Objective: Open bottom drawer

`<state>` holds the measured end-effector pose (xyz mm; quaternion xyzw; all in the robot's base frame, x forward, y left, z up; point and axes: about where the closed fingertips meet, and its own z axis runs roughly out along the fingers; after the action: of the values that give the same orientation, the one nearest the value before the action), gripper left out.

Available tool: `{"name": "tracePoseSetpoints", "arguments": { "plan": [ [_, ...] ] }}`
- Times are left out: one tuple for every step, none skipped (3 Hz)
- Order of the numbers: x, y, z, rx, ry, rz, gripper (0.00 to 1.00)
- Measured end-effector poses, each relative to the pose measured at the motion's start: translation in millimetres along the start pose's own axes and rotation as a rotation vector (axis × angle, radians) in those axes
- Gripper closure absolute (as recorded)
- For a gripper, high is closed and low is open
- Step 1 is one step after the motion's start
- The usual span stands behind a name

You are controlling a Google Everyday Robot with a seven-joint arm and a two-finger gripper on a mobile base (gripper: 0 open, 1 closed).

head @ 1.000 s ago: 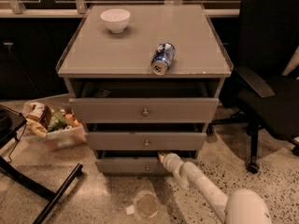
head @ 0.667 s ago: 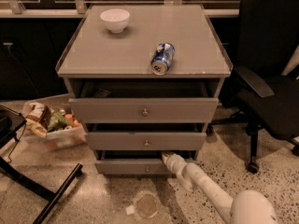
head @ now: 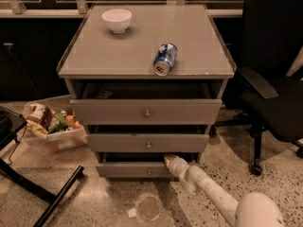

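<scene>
The bottom drawer [head: 135,170] is the lowest and narrowest grey front of the cabinet, with a small round knob [head: 149,172]. It stands pulled out a little, with a dark gap above its front. My gripper [head: 169,160] reaches up from the lower right on a white arm and sits at the top edge of the bottom drawer's front, right of the knob. Its tip is inside the gap above the front.
Two larger drawers [head: 147,111] above stand slightly open. A white bowl [head: 116,20] and a lying blue can [head: 165,58] are on the cabinet top. A black office chair [head: 274,93] stands right, a snack tray [head: 53,126] and black stand legs [head: 52,197] left.
The gripper has barely moved and is still at the bottom drawer's top edge. The bottom drawer's front has come out a little further.
</scene>
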<state>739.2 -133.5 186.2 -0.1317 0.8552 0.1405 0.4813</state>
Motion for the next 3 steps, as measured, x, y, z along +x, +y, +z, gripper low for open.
{"name": "tracePoseSetpoints", "arguments": {
  "plan": [
    [12, -29, -33, 0.07, 0.079, -0.01, 1.0],
    [14, -31, -36, 0.075, 0.095, -0.016, 1.0],
    [29, -23, -50, 0.07, 0.171, -0.058, 1.0]
  ]
}}
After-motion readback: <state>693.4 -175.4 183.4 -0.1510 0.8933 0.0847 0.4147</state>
